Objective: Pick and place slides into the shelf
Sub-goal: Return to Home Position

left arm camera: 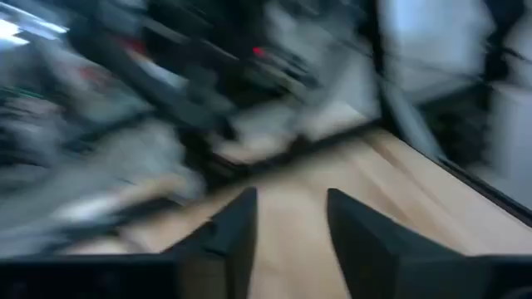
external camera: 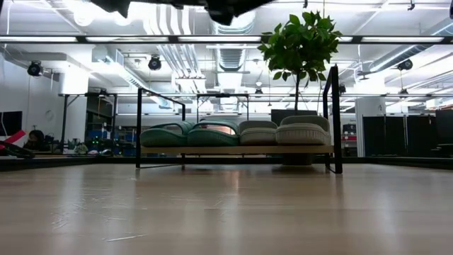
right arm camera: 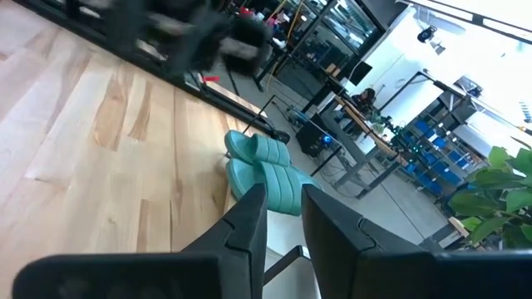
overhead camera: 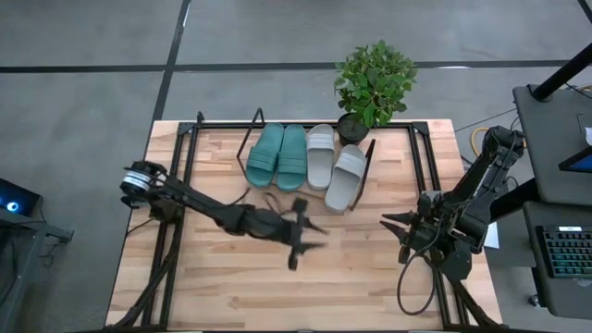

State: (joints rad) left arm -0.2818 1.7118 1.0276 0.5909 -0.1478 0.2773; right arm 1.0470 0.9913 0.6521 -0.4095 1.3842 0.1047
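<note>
High view: all four slides are on the shelf [overhead camera: 370, 159] at the far edge of the table [overhead camera: 231, 287]. The two teal slides [overhead camera: 266, 157] lie side by side. The two grey slides [overhead camera: 320, 155] are to their right, and the outer grey one [overhead camera: 346, 178] sits askew with its heel lower than the others. A potted plant [overhead camera: 375, 83] stands just behind them. Nothing is left to pick up, so I judge the step in hand to be the return to rest. That calls for folding the left arm back toward its base, clear of the shelf. The left arm reaches across the table's middle. The left gripper [overhead camera: 301, 236] hangs near the shelf front with its fingers spread and nothing in them. The right arm waits folded at the table's right side, and the right gripper [overhead camera: 398, 233] is also parted and empty.

Low view: the slides sit in a row on the level board, teal then grey. A dark part of an arm crosses the top edge, well above them.

Left wrist view: the two fingers stand apart over bare wood, holding nothing.

Right wrist view: the fingers are slightly apart and empty. The teal pair lies beyond them.
</note>
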